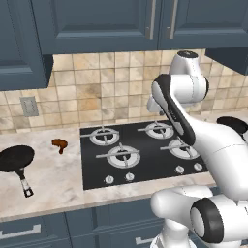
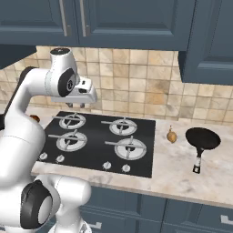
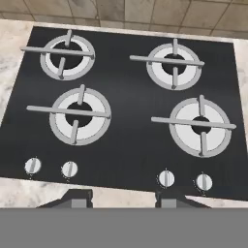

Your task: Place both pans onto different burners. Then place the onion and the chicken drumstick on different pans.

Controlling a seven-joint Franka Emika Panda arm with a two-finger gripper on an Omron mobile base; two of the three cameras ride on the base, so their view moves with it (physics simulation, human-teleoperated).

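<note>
1. Nearest the base: four silver knobs (image 3: 33,165) in a row along the front edge of the black cooktop (image 1: 140,160), set in a pale marble counter (image 1: 53,189).
2. Above that: gripper (image 3: 121,199) hanging high over the cooktop, fingertips (image 3: 77,199) apart with bare counter between them, gripping nothing (partly open, as far as the hand view tells).
3. On the cooktop: four burners (image 3: 80,115), two in front and two behind, all bare.
4. Left on the counter: one pan (image 1: 15,159) well apart from the cooktop, handle pointing toward the front edge; chicken drumstick (image 1: 60,143) lying between it and the cooktop, touching neither.
5. Right on the counter: onion (image 2: 171,135) just beside the cooktop edge; second pan (image 2: 203,138) past it, handle also toward the front.
6. Farthest back: tan tiled wall (image 2: 136,86), dark blue cabinets (image 1: 97,24) above.
</note>
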